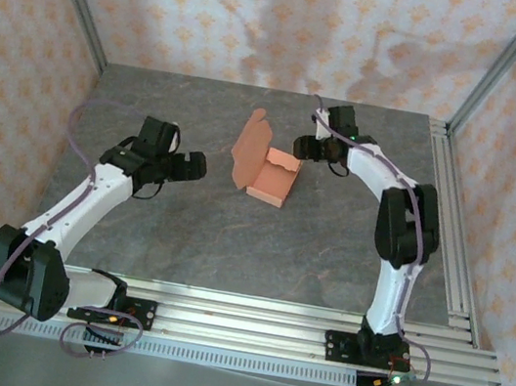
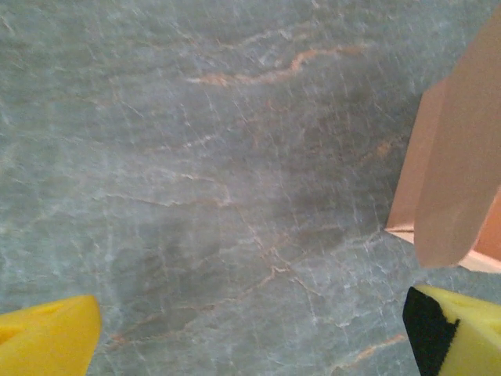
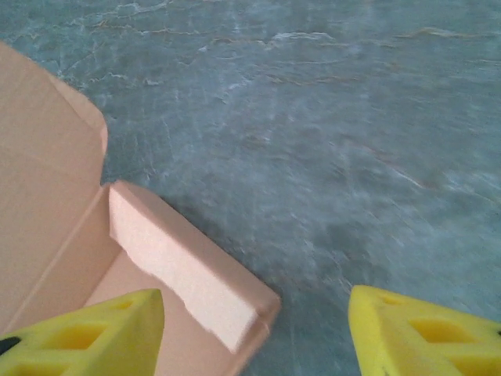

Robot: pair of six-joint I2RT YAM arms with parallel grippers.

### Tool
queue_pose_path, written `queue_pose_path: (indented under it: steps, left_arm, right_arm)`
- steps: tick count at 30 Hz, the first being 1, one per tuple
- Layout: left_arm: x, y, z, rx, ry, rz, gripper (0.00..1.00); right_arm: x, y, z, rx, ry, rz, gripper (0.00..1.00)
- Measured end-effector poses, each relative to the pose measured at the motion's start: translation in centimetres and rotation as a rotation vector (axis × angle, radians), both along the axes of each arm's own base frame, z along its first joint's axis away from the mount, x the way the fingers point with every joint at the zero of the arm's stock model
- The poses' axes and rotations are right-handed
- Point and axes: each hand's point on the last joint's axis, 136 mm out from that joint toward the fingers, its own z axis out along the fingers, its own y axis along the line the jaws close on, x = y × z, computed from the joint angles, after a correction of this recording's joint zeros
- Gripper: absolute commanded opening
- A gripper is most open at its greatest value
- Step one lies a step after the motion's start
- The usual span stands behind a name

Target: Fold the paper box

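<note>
The paper box [image 1: 273, 180] is a salmon-orange open tray in the middle of the table, with its lid flap [image 1: 249, 147] standing up on its left side. My right gripper [image 1: 303, 147] hovers at the box's far right corner, open. In the right wrist view, the right gripper [image 3: 258, 337] straddles the box's side wall [image 3: 188, 274]: one yellow finger [image 3: 86, 337] sits over the inside, the other outside over the table. My left gripper [image 1: 188, 167] is open to the left of the flap, apart from it. In the left wrist view, the left gripper [image 2: 250, 337] holds nothing and the flap [image 2: 458, 172] rises at the right.
The grey marbled tabletop [image 1: 182, 230] lies around the box. Patterned walls close in the back and sides. Aluminium rails [image 1: 454, 236] run along the right and near edges.
</note>
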Motion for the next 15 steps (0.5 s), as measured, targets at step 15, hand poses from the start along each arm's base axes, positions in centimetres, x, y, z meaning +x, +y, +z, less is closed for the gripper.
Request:
queue_pose_path:
  steps: [15]
  left_arm:
    - [-0.2, -0.5, -0.9, -0.011, 0.002, -0.005, 1.00]
  right_arm:
    - [-0.5, 3.1, -3.7, 0.063, 0.133, 0.118, 0.24]
